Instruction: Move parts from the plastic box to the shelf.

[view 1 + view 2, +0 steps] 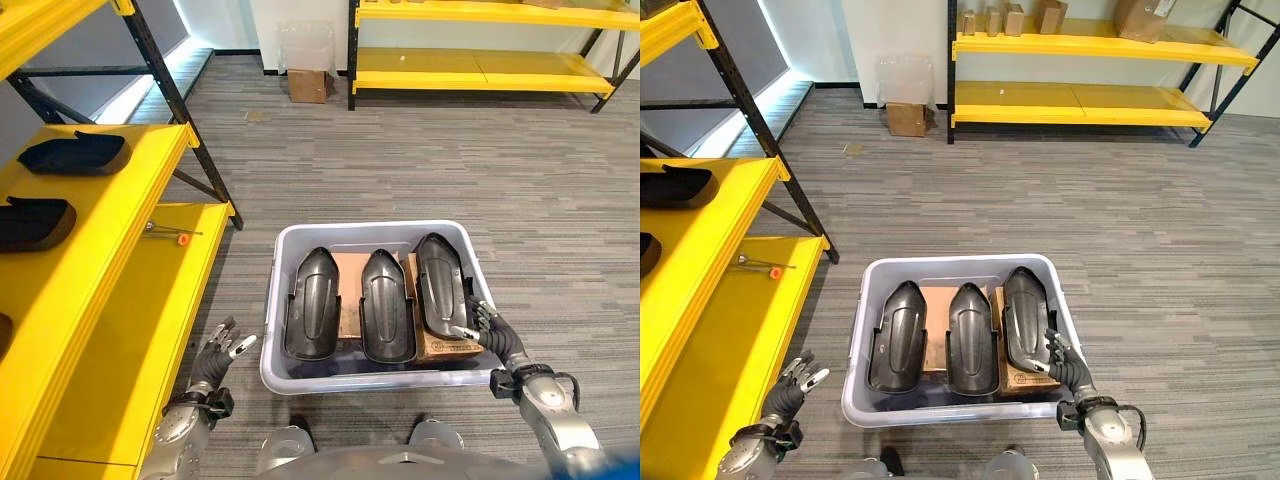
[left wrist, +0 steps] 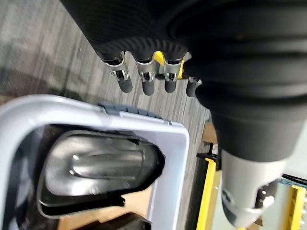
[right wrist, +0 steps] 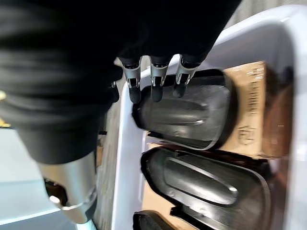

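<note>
Parts [image 1: 388, 304], three dark shells, lay side by side in the plastic box [image 1: 300, 238] on the floor, resting on cardboard. Three more sat on the yellow shelf [image 1: 110, 215]. The right hand [image 1: 489, 331], fingers relaxed and holding nothing, hovered over the box's right rim beside the nearest shell. The left hand [image 1: 221, 352] hung spread between box and shelf, where bare carpet left room.
</note>
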